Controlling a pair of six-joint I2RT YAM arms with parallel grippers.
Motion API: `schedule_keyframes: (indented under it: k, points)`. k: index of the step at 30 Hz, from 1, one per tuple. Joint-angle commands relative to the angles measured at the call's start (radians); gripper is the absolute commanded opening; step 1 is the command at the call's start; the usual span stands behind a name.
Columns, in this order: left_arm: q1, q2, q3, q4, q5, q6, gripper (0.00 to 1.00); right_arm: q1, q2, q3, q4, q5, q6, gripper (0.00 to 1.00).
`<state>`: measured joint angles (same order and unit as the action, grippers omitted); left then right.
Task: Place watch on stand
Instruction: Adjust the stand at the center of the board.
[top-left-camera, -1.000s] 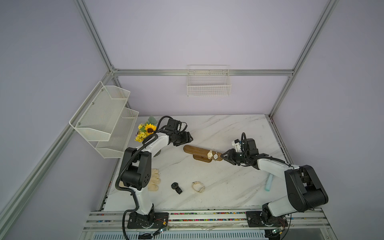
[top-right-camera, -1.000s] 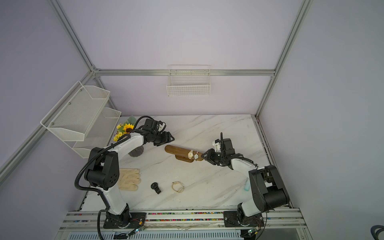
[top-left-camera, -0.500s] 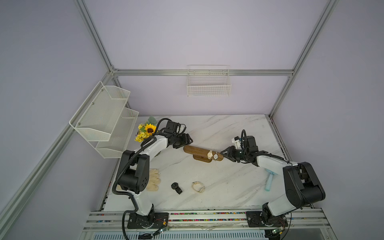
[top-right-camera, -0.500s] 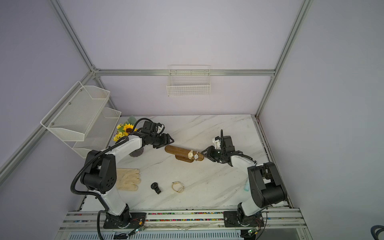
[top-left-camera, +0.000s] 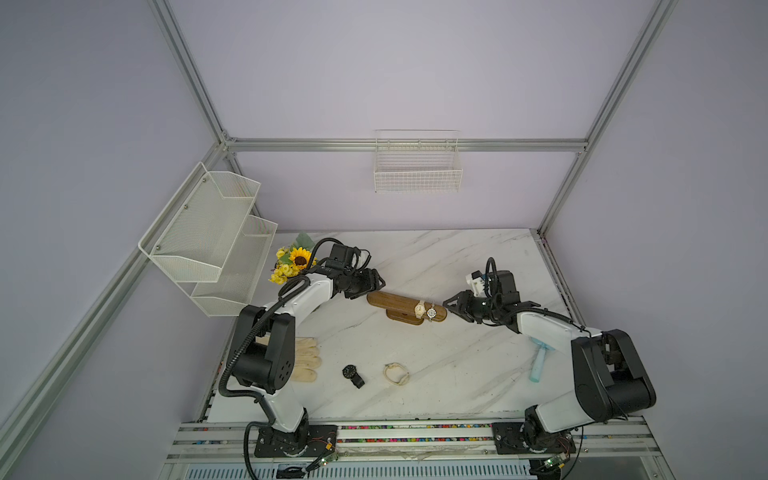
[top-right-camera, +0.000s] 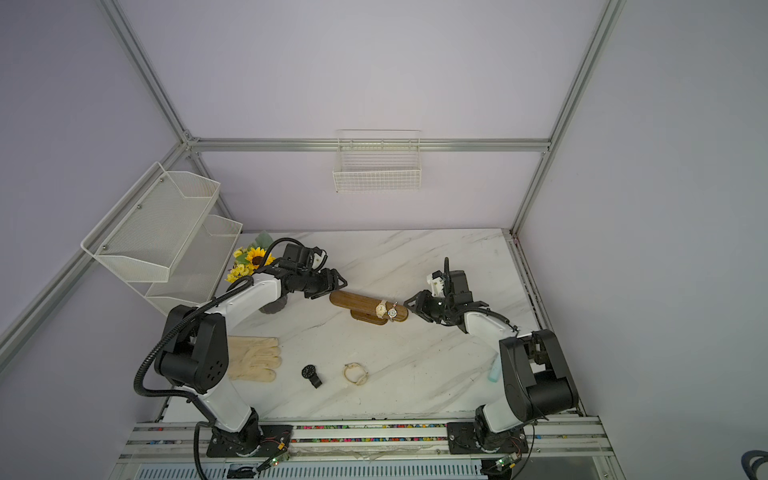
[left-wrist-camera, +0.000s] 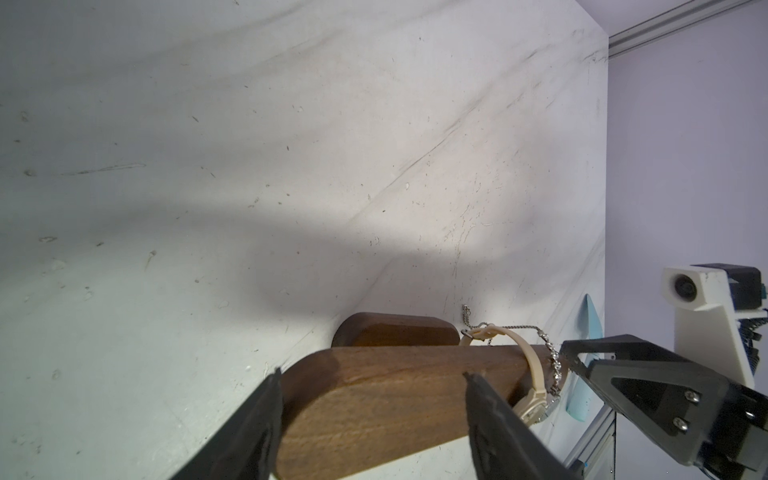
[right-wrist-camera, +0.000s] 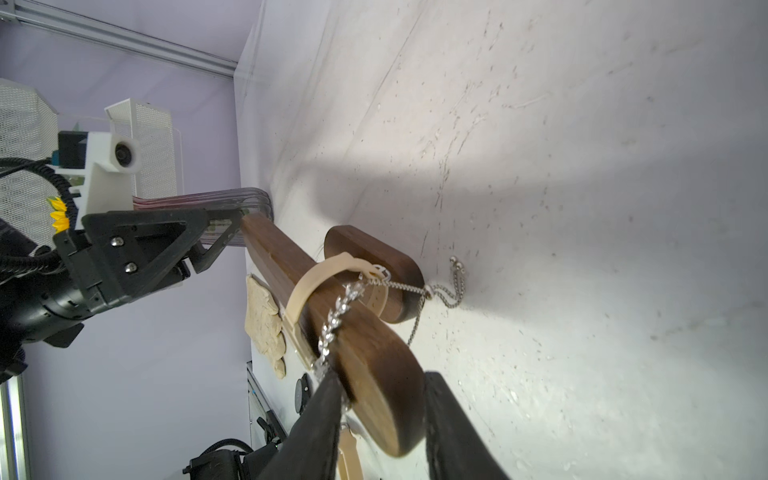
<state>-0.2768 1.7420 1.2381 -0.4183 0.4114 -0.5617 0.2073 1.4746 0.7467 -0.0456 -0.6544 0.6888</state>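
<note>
The wooden stand (top-left-camera: 399, 304) (top-right-camera: 357, 302) lies mid-table on its oval base (right-wrist-camera: 374, 257). Near its right end hang two watches: a beige-strap watch (top-left-camera: 419, 308) (left-wrist-camera: 534, 407) and a silver chain watch (top-left-camera: 431, 311) (right-wrist-camera: 336, 311). My left gripper (top-left-camera: 378, 286) (left-wrist-camera: 372, 376) is open, its fingers either side of the bar's left end. At the bar's right end, just past the chain watch, my right gripper (top-left-camera: 449, 309) (right-wrist-camera: 381, 376) is open with the bar tip between its fingers. A black watch (top-left-camera: 353, 374) and a beige watch (top-left-camera: 395, 373) lie flat near the front.
Cream gloves (top-left-camera: 305, 359) lie front left beside the left arm. Sunflowers (top-left-camera: 297, 259) stand at the back left under a white mesh shelf (top-left-camera: 208, 237). A pale blue tool (top-left-camera: 540, 361) lies by the right arm. A wire basket (top-left-camera: 417, 166) hangs on the back wall.
My left gripper has barely moved, staying at the stand's left end. The right arm has shifted slightly while its gripper stays at the right end. The stand and the watches have not moved.
</note>
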Motion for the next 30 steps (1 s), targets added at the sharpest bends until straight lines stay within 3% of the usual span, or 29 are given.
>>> schedule_keyframes:
  k: [1, 15, 30]
  points:
    - [0.004, 0.023, 0.035, 0.027, 0.019, 0.004, 0.69, -0.004, -0.065, -0.050, -0.022, -0.021, 0.026, 0.37]
    - [0.004, -0.031, -0.030, 0.041, 0.028, -0.014, 0.68, 0.020, -0.016, -0.094, 0.107, -0.057, 0.098, 0.38]
    - [0.004, -0.034, -0.040, 0.043, 0.019, -0.017, 0.68, 0.018, 0.012, -0.046, 0.071, -0.046, 0.058, 0.37]
